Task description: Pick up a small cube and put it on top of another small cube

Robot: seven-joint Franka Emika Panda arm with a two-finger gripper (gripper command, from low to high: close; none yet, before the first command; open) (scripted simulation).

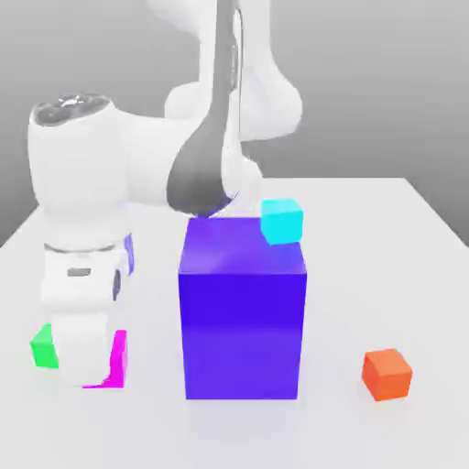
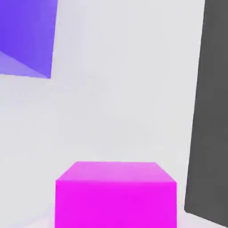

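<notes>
Gripping the small magenta cube (image 1: 116, 362) with closed fingers, just beside the green cube (image 1: 43, 347), the gripper (image 1: 92, 371) risks nudging that green cube if it swings sideways before lifting

no readable text, labels or numbers
</notes>
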